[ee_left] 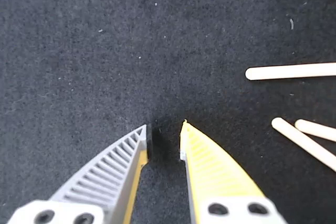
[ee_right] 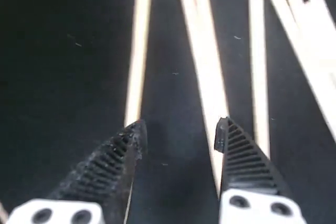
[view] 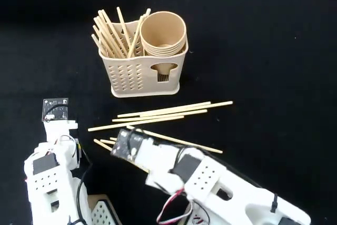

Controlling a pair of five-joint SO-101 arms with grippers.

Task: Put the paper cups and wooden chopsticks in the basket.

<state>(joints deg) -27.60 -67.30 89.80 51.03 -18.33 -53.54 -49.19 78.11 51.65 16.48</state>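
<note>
Wooden chopsticks fill one compartment of the basket, and the stacked cups sit in the other. Several loose sticks lie on the black table just in front of it, so that part is left to do. The right gripper hangs low over them, jaws spread and empty. The left gripper, jaws slightly parted, holds nothing.

Right arm covered the near ends of the loose chopsticks on the desk. The basket wall hid the lower parts of the stored chopsticks and of the nested cups, so the cup count could not be told. In the right wrist view the loose chopsticks were blurred and cut off by the frame edge. In the left wrist view three were cut off likewise.
</note>
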